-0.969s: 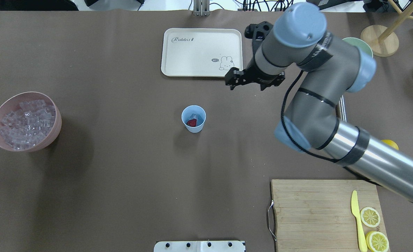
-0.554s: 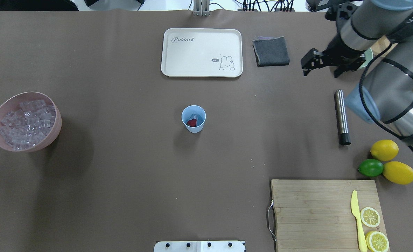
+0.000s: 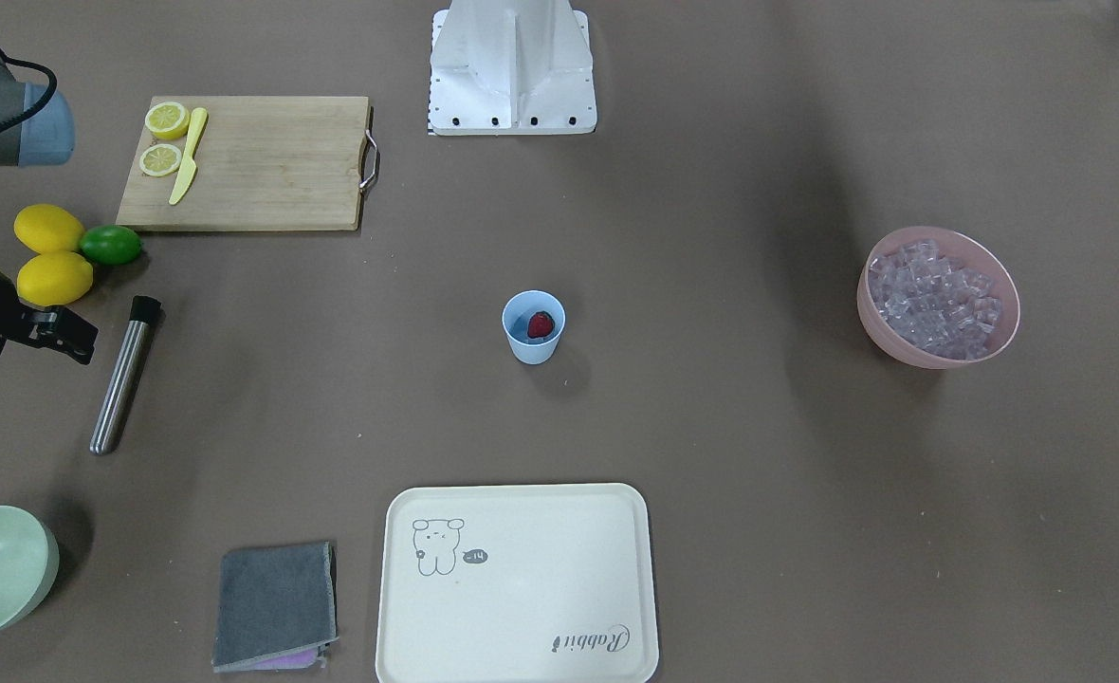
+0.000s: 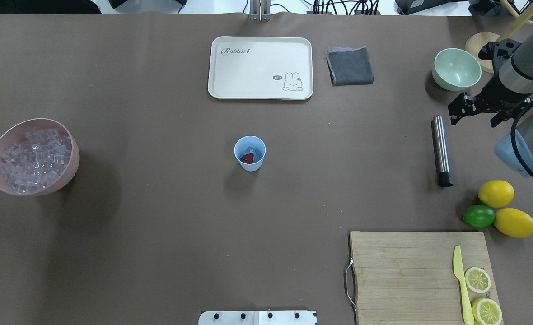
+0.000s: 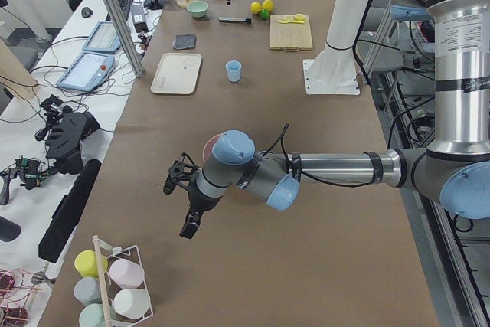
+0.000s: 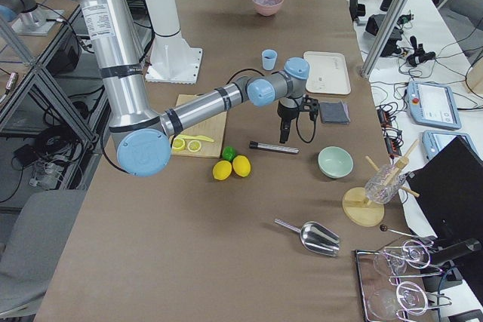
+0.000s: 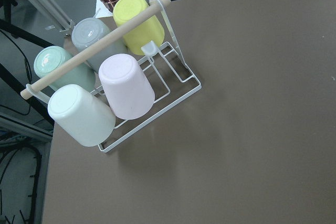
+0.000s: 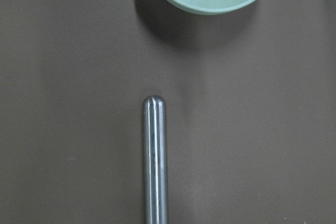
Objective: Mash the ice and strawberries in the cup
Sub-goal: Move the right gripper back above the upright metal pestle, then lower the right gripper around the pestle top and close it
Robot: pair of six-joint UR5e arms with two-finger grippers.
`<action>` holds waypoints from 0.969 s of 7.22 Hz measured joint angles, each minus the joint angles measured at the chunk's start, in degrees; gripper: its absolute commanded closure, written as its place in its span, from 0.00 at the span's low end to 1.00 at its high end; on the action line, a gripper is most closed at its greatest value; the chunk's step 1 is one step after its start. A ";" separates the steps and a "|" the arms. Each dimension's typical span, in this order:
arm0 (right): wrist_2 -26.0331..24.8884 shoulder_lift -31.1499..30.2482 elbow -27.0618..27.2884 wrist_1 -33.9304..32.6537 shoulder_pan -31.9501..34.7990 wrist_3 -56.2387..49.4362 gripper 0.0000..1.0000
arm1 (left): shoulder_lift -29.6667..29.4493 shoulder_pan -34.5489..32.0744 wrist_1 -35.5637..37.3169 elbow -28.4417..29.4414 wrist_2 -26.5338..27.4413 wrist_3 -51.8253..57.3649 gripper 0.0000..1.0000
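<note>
The light-blue cup point(image 4: 250, 153) stands upright mid-table, also in the front view point(image 3: 533, 327). A red strawberry point(image 4: 247, 158) lies inside it with a clear ice cube point(image 4: 251, 149) beside it. Many more ice cubes point(image 4: 34, 155) fill the pink bowl point(image 4: 70, 174) at far left. A steel muddler point(image 4: 440, 150) with a black end lies on the table at right. My right gripper point(image 4: 475, 113) hovers open and empty just right of the muddler's far end. My left gripper point(image 5: 184, 206) shows only in the exterior left view, open and empty.
A cream tray point(image 4: 259, 67), a grey cloth point(image 4: 349, 65) and a pale green bowl point(image 4: 456, 68) sit along the far side. Two lemons and a lime point(image 4: 479, 216) lie right of the muddler. A cutting board point(image 4: 411, 271) holds a yellow knife and lemon slices. A cup rack point(image 7: 105, 93) shows under my left wrist.
My right arm has swung from beside the tray far to the right and now hangs near the muddler's far end and the green bowl. The cup and its contents have not moved.
</note>
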 measured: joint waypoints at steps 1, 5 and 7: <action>0.00 0.88 -2.47 2.71 -0.32 1.25 0.00 | -0.05 0.05 -0.49 -0.08 0.01 0.02 0.02; -0.33 4.78 -11.92 16.51 -4.09 3.25 0.00 | -0.54 0.47 -1.01 -0.12 0.07 0.03 0.02; -0.13 3.79 -12.27 17.10 -4.45 2.71 0.00 | -1.20 0.53 -0.91 0.05 0.09 0.03 0.02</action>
